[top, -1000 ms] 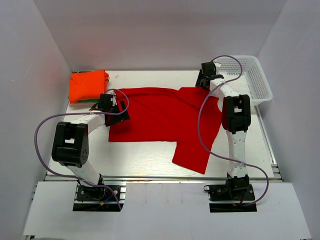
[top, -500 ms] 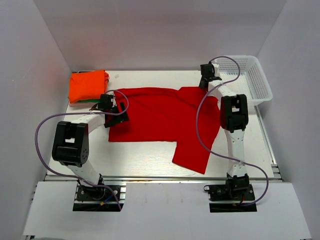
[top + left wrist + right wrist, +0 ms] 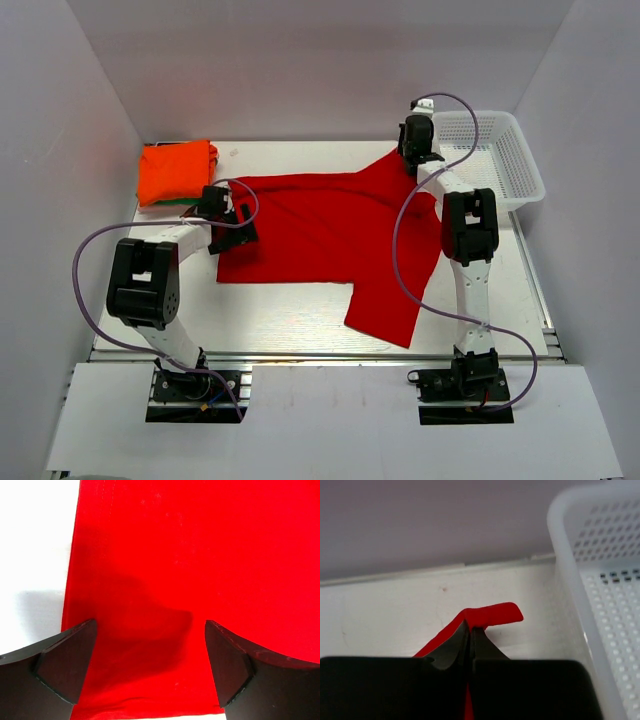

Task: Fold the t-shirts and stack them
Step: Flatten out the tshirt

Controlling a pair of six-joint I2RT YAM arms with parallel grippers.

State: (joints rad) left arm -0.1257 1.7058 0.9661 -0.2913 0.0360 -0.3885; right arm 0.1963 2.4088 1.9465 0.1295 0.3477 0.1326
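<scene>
We count three t-shirts, one basket and two grippers. Taking the white plastic mesh basket (image 3: pixel 495 160) as our landmark, the plain bright red cloth t-shirt (image 3: pixel 320 235) lies spread open on the white table (image 3: pixel 290 310). It starts just beside the basket's left wall and runs away from it to the left, with one sleeve trailing nearest the arm bases. The folded orange t-shirt (image 3: pixel 172 172) sits well apart from the basket, at the opposite far corner. A thin green edge (image 3: pixel 181 205) of a third folded shirt shows under it; we cannot tell more about that one.

The right gripper (image 3: pixel 408 152) hangs just beside the basket's left wall. Its two black fingers (image 3: pixel 452 647) are pressed together on the red shirt's nearest corner, a small red tip pokes out beyond them, and the cloth is drawn to a peak there. The left gripper (image 3: pixel 232 215) is well apart from the basket, at the red shirt's far side edge. Its two dark fingers (image 3: pixel 67 662) are spread wide over flat red cloth and pinch nothing.
</scene>
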